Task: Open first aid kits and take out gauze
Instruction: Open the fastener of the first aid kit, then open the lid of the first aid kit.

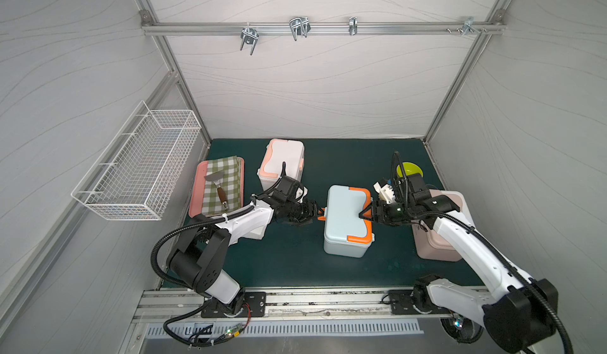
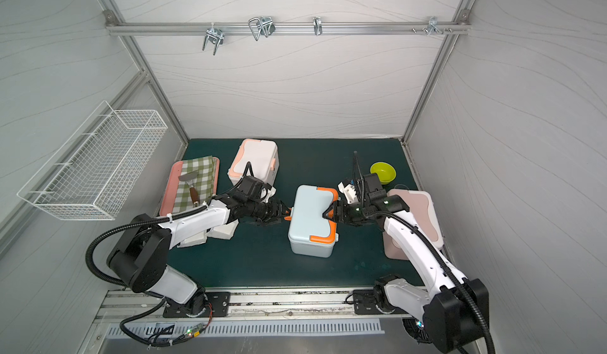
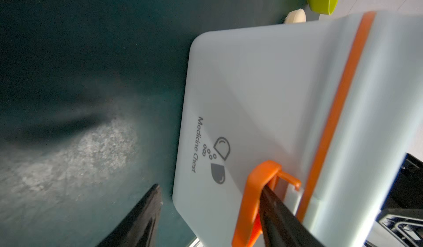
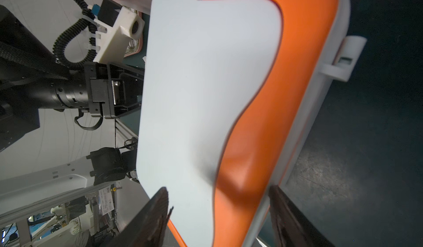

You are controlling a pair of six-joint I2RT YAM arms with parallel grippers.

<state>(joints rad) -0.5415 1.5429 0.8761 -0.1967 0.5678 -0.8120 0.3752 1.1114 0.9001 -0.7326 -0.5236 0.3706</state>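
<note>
The light blue first aid kit (image 1: 345, 217) (image 2: 310, 217) with orange trim stands mid-mat, lid down. My left gripper (image 1: 317, 212) (image 3: 210, 188) is open at its left side. One finger sits hooked inside the orange latch (image 3: 251, 200), the other over the mat. My right gripper (image 1: 364, 211) (image 4: 218, 188) is open. Its jaws straddle the lid's orange-trimmed right edge (image 4: 263, 119). The white kit (image 1: 282, 162) with peach trim stands closed at the back. The pink kit (image 1: 430, 247) lies partly under my right arm. Flat white pads (image 2: 226, 232), gauze by their look, lie partly under my left forearm.
A pink tray (image 1: 197, 188) with a checked cloth and a spatula (image 1: 218, 185) lies at the left. A green bowl (image 1: 409, 170) sits at the back right. A wire basket (image 1: 138, 165) hangs on the left wall.
</note>
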